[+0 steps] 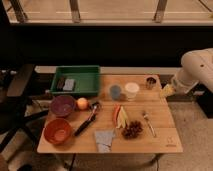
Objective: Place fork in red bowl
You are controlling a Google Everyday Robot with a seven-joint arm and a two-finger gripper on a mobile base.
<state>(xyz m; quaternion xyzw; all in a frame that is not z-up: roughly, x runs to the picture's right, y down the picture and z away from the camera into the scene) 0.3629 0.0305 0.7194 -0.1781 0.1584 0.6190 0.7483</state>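
Camera view over a wooden desk [167, 144]. At lower left sits the round orange-red bowl [58, 131], with a grey cloth [104, 140] at mid-front. At lower right the slim metal fork [148, 124] lies flat, its long axis running near to far and its far end tilted left, just beside dark grapes [132, 130]. Fruit slices [120, 116] and a black-handled utensil [87, 121] lie between fork and bowl. Farther back stands a green tray [76, 90]. The pincer [166, 91] hangs at the right edge; I cannot tell whether it is open or closed.
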